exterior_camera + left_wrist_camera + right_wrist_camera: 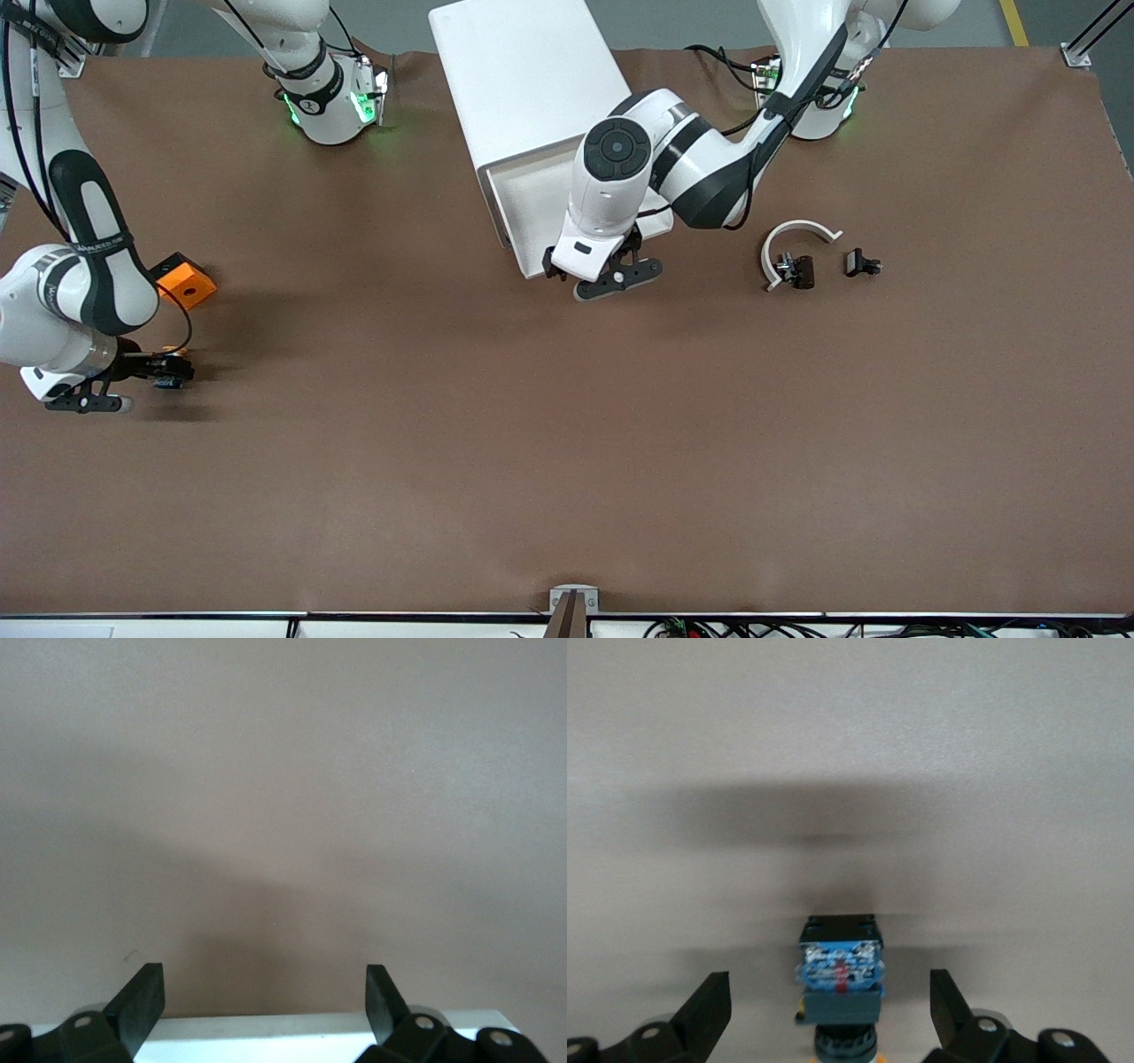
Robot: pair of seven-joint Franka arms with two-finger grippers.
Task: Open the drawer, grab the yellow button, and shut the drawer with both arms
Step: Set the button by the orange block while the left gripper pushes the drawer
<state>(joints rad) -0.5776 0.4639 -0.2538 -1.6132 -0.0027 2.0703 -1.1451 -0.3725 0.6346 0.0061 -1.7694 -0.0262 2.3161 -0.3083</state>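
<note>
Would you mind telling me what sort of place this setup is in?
Probably a robotics lab: two white robot arms share a brown-covered table with a white box-shaped cabinet, cables along the edge.

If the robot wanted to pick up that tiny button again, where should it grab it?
Probably around its blue-grey body. The button lies on the brown table between the open fingers of the right gripper, beside the orange cube. The body's flat sides face the fingers, so coming straight down from above and closing on those sides looks steadier than pinching the round orange cap.
</note>
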